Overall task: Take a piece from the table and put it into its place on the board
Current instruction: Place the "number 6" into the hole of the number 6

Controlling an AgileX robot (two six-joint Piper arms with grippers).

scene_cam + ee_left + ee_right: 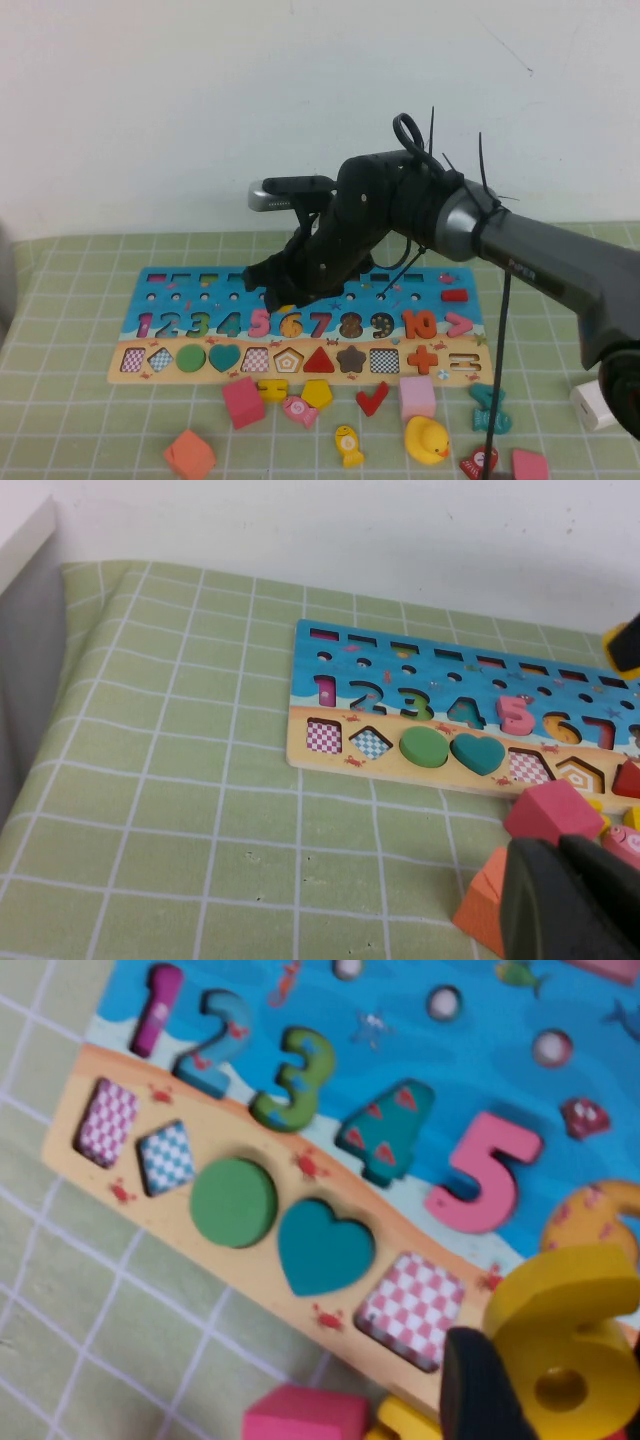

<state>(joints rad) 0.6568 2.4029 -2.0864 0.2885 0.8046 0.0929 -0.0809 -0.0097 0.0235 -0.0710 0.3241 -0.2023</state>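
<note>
Yellow piece (565, 1355) gripped in right gripper (290, 300) jaws, arm reaching over board (180, 290).

Yellow 6 held over my board's numeral row

I see the piece (565, 1345), a flat yellow wooden "6", raised and tilted above the board (160, 278), near its own slot between the pink 5 and the red 7. The board lies flat on the green checked cloth: blue upper band with coloured numerals, tan lower strip with shape cut-outs, some filled, some showing checkered bottoms.
</note>
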